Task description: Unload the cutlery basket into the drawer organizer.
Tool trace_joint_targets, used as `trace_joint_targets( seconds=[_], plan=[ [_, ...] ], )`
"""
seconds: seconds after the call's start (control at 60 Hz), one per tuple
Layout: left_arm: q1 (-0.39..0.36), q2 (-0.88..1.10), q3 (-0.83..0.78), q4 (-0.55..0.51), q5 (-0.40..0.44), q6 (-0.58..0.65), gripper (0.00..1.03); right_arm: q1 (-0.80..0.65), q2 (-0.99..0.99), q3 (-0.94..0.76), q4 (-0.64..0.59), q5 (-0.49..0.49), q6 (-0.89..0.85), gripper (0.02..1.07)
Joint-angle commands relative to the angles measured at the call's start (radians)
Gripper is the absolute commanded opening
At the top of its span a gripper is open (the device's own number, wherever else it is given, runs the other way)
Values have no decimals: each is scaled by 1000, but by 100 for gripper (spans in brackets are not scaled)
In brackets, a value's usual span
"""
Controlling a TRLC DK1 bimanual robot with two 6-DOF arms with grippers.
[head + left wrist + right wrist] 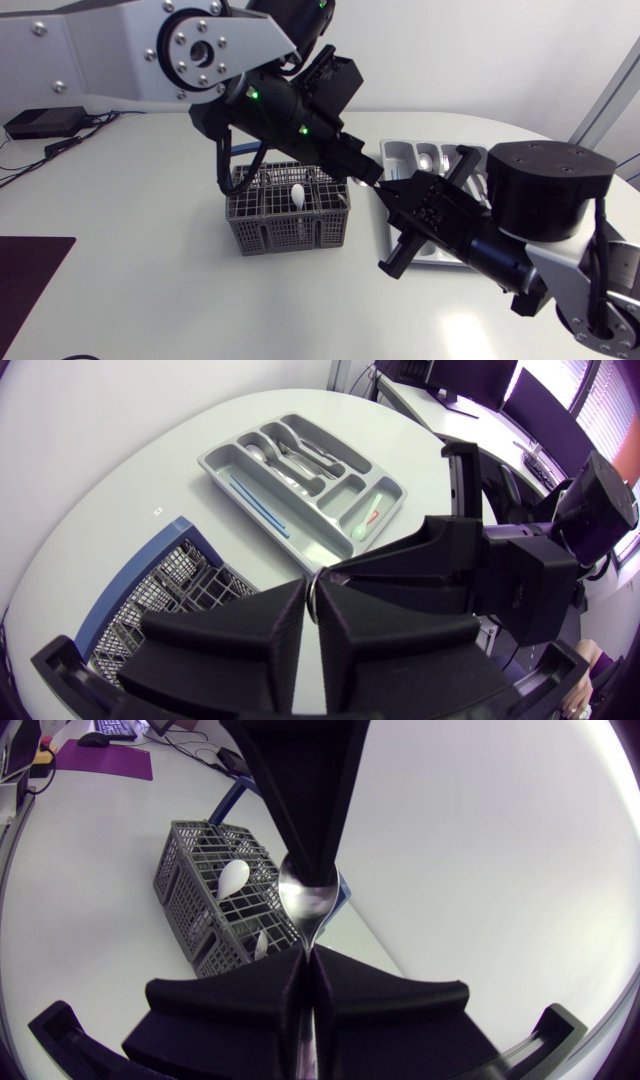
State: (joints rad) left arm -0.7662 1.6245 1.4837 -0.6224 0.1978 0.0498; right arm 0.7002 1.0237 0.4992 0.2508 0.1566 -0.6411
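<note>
At the table's left edge lies a dark purple mat (30, 270). Nearer the middle stands the grey cutlery basket (290, 225), with a white spoon (297, 196) upright in one compartment. Just past the basket's right end the left gripper (366, 179) and the right gripper (398, 192) meet tip to tip above the table. Between them is a metal spoon (305, 905). The left jaws are pinched narrow on its bowl and the right jaws are closed tight on its handle. Beyond them to the right sits the grey drawer organizer (215, 460). It holds metal cutlery (290, 455), two blue sticks (260, 505) and a small green spoon (360, 530) in separate compartments.
</note>
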Motion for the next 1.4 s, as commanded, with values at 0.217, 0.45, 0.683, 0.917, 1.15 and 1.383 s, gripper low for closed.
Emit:
trace_joint_targets(
  seconds=[0.217,0.45,0.683,0.917,1.15,1.383],
  plan=[
    [65,-26,47,30,-26,27,92,21,7,-14,-16,-22,-25,8],
    [177,-68,105,36,-26,65,96,-62,-36,-53,-70,-146,-48,8],
    [285,-38,144,-65,60,174,91,-327,-111,-96,-176,-405,-163,8],
    [288,-25,64,-146,103,325,91,-714,-1,-65,-263,-703,-416,8],
    [292,-18,-40,-137,141,355,91,-936,257,22,-355,-821,-689,8],
    [289,-3,-123,-85,161,354,91,-1004,409,101,-424,-813,-859,8]
  ],
)
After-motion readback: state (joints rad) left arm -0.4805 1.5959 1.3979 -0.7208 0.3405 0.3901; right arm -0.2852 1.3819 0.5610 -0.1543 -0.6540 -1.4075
